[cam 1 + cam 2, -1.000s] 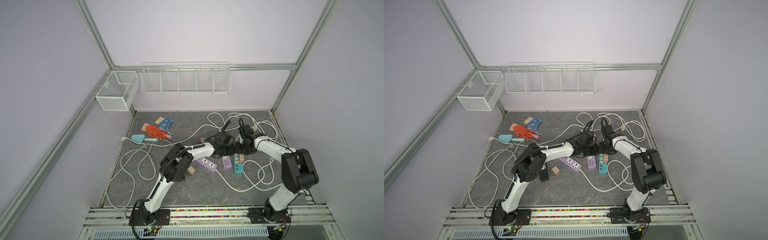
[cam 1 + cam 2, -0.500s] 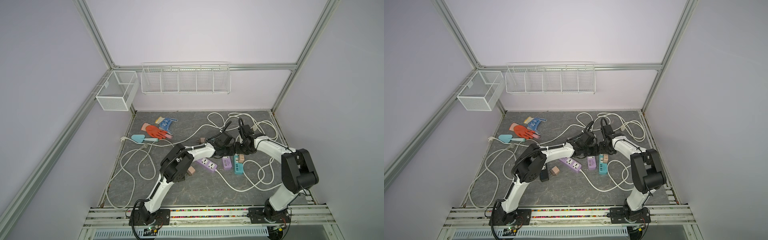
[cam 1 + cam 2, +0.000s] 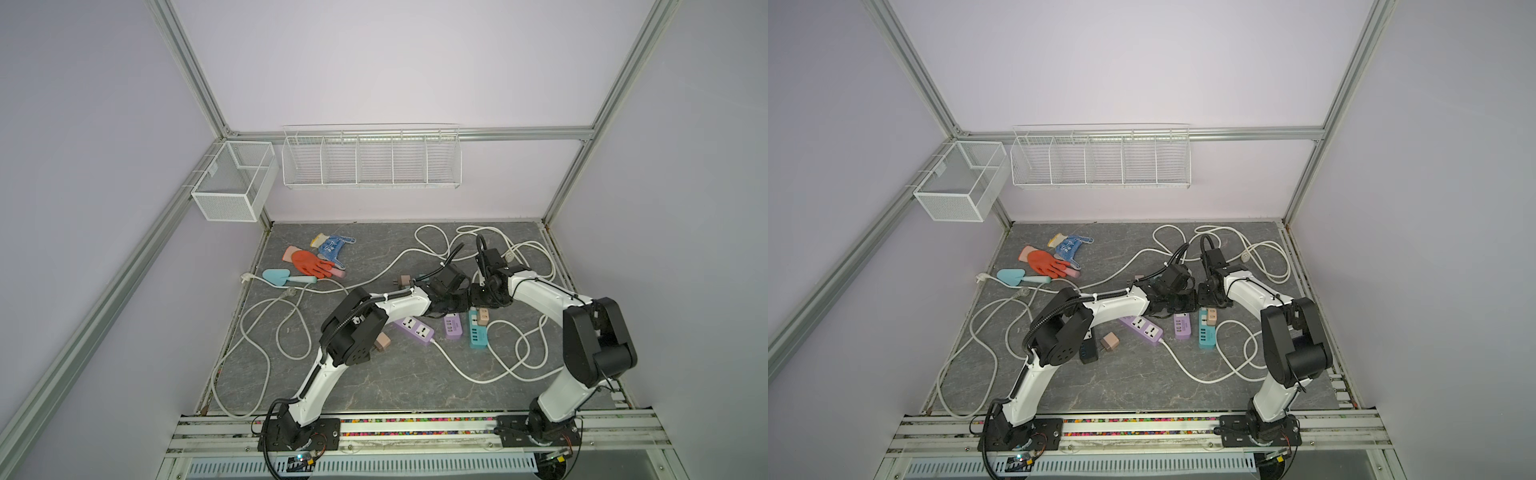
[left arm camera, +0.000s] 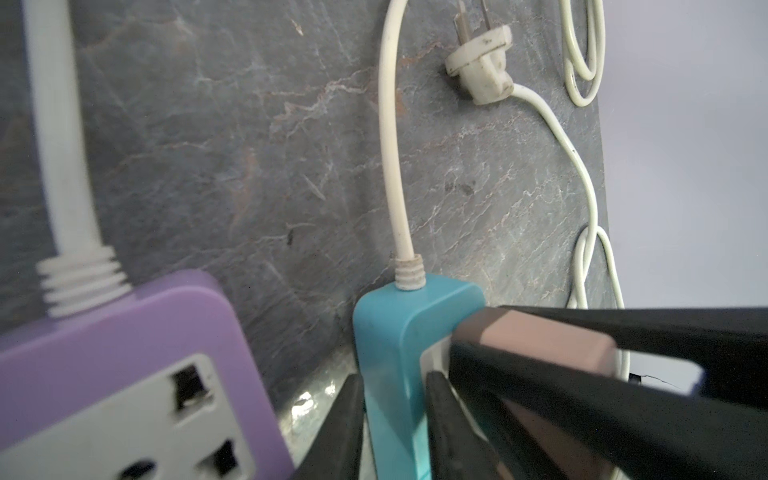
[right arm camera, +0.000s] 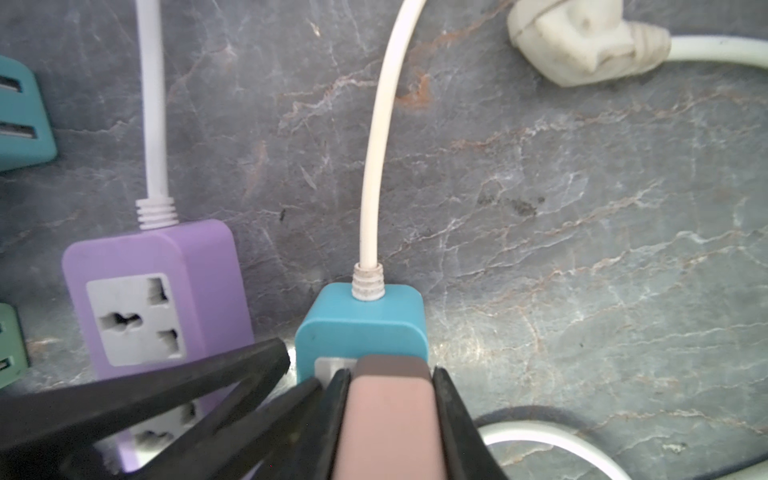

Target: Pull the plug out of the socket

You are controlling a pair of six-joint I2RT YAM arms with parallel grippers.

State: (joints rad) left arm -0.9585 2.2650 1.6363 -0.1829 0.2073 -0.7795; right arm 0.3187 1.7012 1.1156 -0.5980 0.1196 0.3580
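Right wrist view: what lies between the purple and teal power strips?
One black finger of the left gripper, in the right wrist view; otherwise bare grey stone tabletop.

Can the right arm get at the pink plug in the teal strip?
Looks like yes: right tool is shut on the pink plug, nothing between them; left tool grips the teal strip.

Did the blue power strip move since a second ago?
Yes. The blue power strip has shifted slightly to the right, away from the small purple power strip.
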